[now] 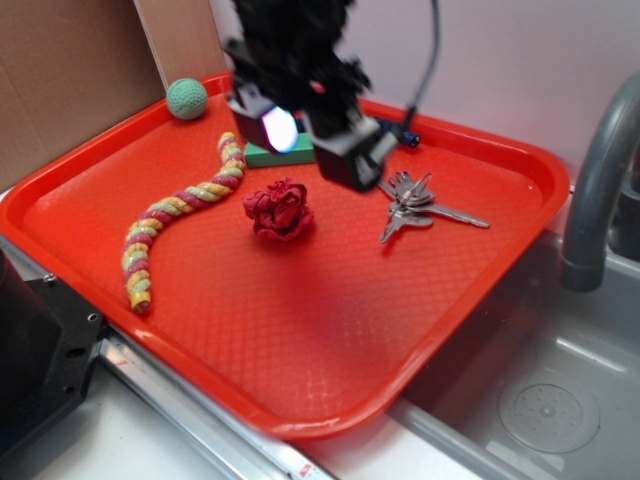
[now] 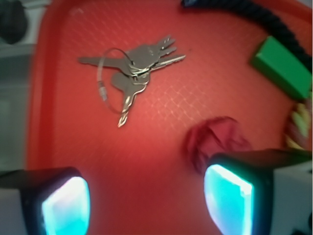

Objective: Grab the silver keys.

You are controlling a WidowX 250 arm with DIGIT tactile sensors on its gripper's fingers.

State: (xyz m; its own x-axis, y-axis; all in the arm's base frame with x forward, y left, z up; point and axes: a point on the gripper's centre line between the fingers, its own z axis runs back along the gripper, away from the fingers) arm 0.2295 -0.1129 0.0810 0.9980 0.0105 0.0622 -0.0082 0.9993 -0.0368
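1. Red tray (image 1: 300, 380) sits beside a sink basin (image 1: 560, 400).
2. Silver keys (image 1: 412, 205) lie fanned on the tray's right side, right of the red paper ball (image 1: 279, 208).
3. Gripper (image 1: 315, 140) hangs above the tray, jaws spread, holding nothing, keys untouched.

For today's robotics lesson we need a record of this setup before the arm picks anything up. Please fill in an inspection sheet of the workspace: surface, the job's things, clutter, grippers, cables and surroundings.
Surface: red tray with a textured floor and a raised rim.
Job's things: silver keys lie fanned out on a ring at the tray's right side, untouched.
Clutter: red paper ball mid-tray; twisted rope to its left; green ball in the far corner; green block under the arm.
Grippers: gripper open, raised above the tray, holding nothing.
Cables: black cable runs up from the arm.
Surroundings: grey faucet and sink to the right; cardboard behind.
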